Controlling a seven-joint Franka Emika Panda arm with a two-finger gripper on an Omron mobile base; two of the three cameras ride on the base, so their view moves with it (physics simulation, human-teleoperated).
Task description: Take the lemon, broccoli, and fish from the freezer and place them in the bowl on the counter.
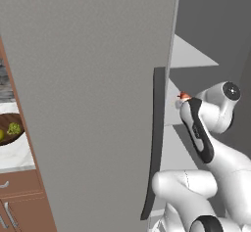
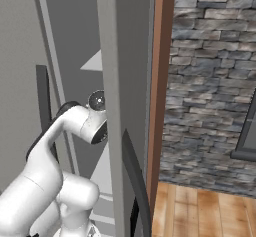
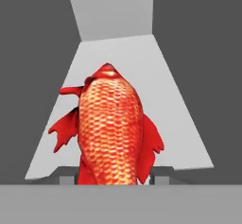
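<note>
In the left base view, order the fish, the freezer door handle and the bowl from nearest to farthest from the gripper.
1. fish: at the gripper, between its fingers, inside the freezer.
2. freezer door handle: just left of the arm.
3. bowl: far left, on the counter.

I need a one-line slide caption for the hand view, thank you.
Red-orange fish clamped between the end effector fingertips, against a white freezer shelf.

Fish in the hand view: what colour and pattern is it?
The fish is red-orange with a fine scale pattern and plain red fins, clearest in the hand view.
</note>
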